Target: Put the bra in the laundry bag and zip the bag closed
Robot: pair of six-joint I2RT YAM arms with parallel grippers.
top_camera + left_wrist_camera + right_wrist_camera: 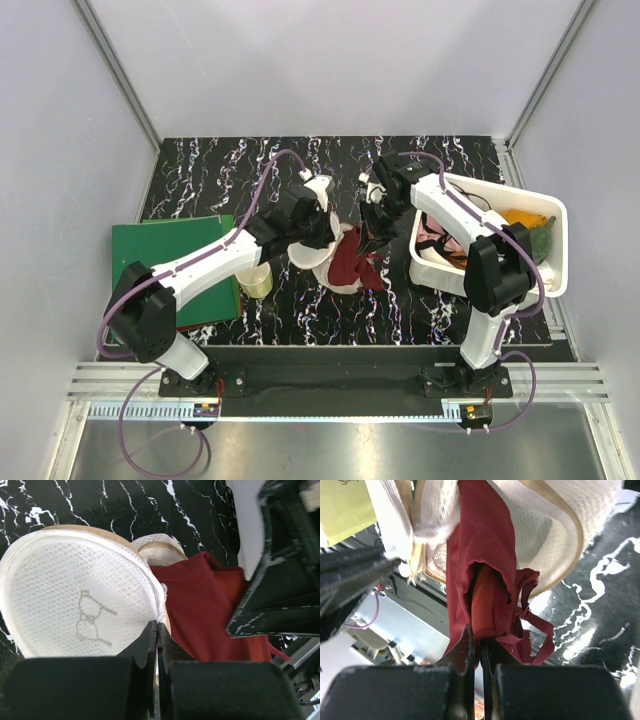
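The maroon bra (352, 262) hangs at the table's middle, partly inside the open cream mesh laundry bag (318, 252). My left gripper (322, 228) is shut on the bag's rim and holds its upper flap (75, 600) up; a dark bra mark shows on the mesh. My right gripper (372, 238) is shut on the bra's edge (485, 580), with thin straps (540, 635) dangling beside it. In the left wrist view the bra (210, 610) lies against the bag's opening, next to the right gripper's dark body.
A white bin (552, 262) with orange, green and pink cloths stands at the right. A green board (170, 255) lies at the left, a small cream-yellow cup (255, 281) beside it. The black marbled table (220, 170) lies beneath.
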